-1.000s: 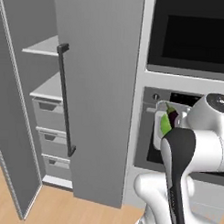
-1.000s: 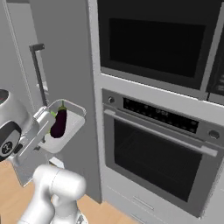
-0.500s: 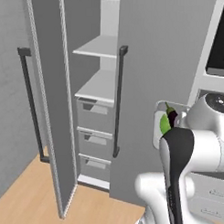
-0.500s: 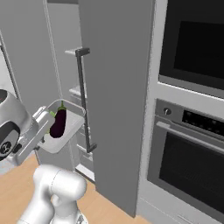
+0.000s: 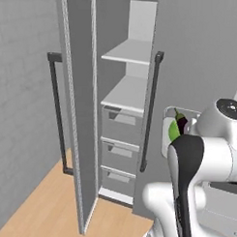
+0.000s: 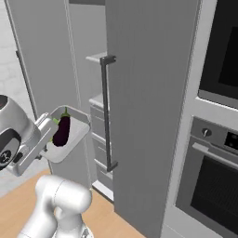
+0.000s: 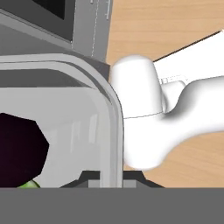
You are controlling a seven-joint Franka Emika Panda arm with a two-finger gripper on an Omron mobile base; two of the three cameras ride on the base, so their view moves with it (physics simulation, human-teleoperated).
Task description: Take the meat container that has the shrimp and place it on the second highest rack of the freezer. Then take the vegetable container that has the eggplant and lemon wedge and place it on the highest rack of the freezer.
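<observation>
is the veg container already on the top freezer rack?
No: in the left base view the highest rack is bare, and the vegetable container with the eggplant is beside the arm, outside the freezer.

Lemon wedge (image 5: pixel 174 130) mostly visible above arm in left base view; a green sliver (image 7: pixel 27 184) at hand view's bottom edge. Eggplant (image 7: pixel 19 151) cut by hand view's left edge. Vegetable container (image 6: pixel 69 139) near rim covered by wrist. Freezer (image 5: pixel 121 115) top cropped, upper interior unseen.
</observation>
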